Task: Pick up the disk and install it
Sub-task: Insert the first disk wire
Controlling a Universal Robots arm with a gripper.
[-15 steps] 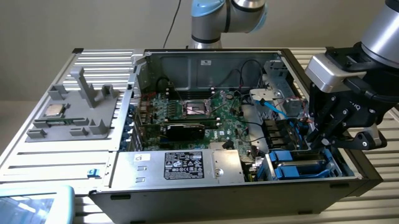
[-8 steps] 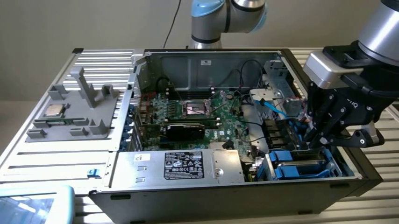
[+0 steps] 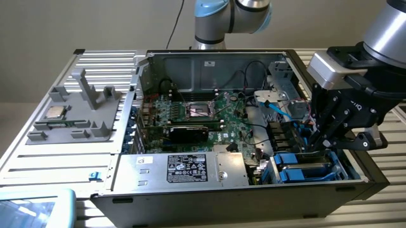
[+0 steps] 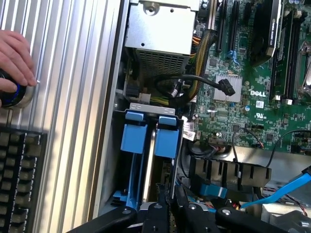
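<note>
One disk [image 3: 304, 168] seated in the drive bay [image 3: 345, 166], gripper [image 3: 315, 146] clamped on it.

From the exterior view's left, we find a grey fixture plate [image 3: 60, 137] carrying a small processor chip [image 3: 55, 112]. Next comes the open computer case [image 3: 209, 199] with its green motherboard [image 3: 203, 114] and, nearer the camera, a silver box with a black label [image 3: 187, 168]. At the exterior view's right, the blue-framed disk sits in the bay at the case's corner. The gripper reaches down into that bay, fingers drawn narrowly together on the disk's upper edge. In the wrist view, we see a person's hand [image 4: 14, 53] resting on a round button [image 4: 9, 94] beside a keyboard [image 4: 19, 179], and the fingertips [image 4: 162, 194] at the disk's near end.
</note>
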